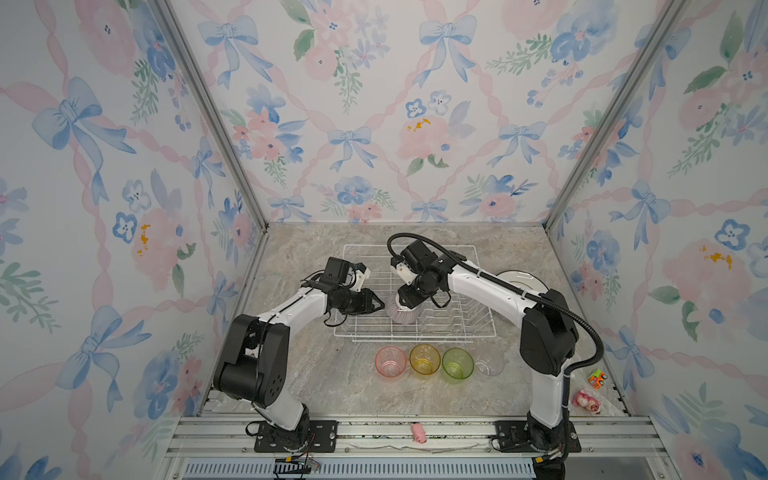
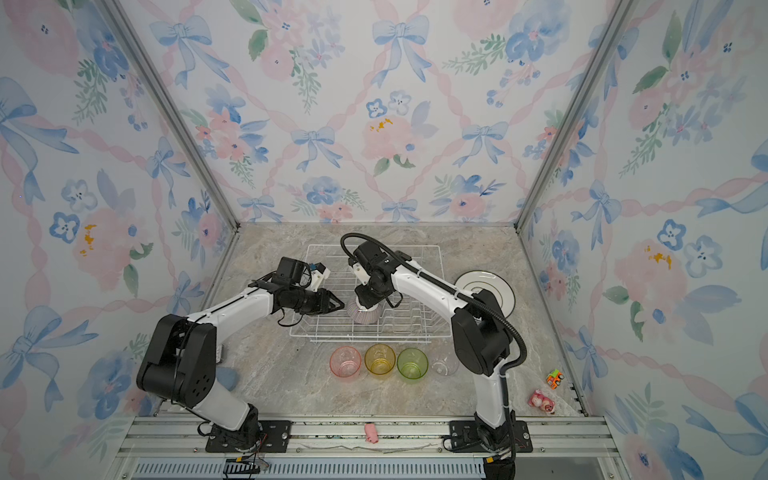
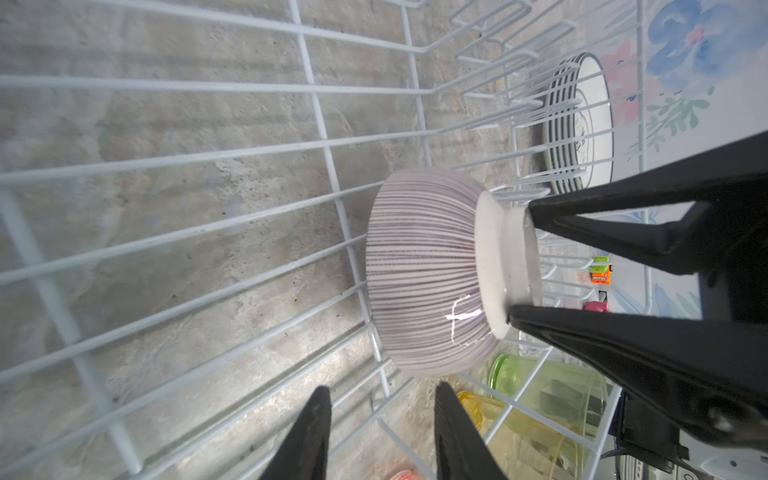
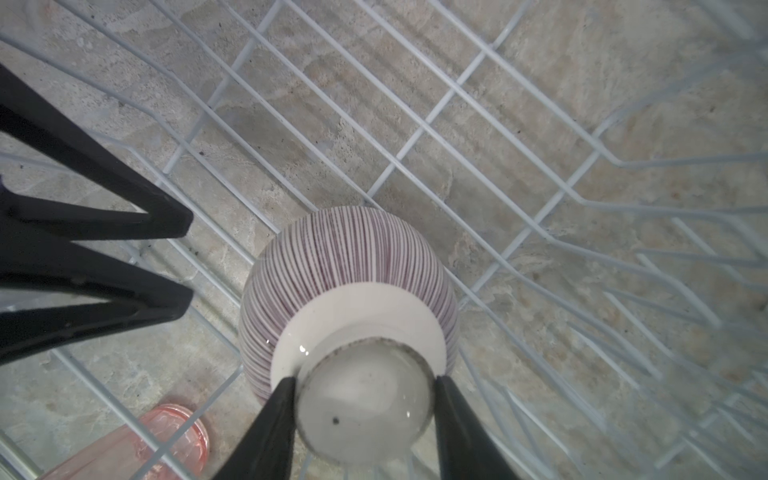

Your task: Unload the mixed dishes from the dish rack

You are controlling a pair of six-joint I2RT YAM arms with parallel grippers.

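Bowl (image 1: 401,316) (image 2: 365,316) (image 4: 345,257), pink-striped, sits upside down inside the rack (image 1: 365,246), toward its front left part. Cannot tell whether its rim touches the wires.

Right gripper (image 4: 365,380) (image 3: 520,266) reaches down from above and is clamped on the bowl's white foot, one finger on each side.

Left gripper (image 3: 383,388) (image 4: 187,259) hangs just beside the bowl on its left. Its jaws are partly spread with nothing between them, clear of the bowl.

In front of the rack, standing in a row on the table (image 1: 332,386): pink tumbler (image 1: 390,360), yellow tumbler (image 1: 424,359), green tumbler (image 1: 457,363), clear tumbler (image 1: 489,362).

Plates (image 1: 519,278) (image 3: 582,124) are stacked on the table just right of the rack, partly hidden by the right arm in both top views.

Two small toys (image 1: 597,378) lie near the table's front right corner.
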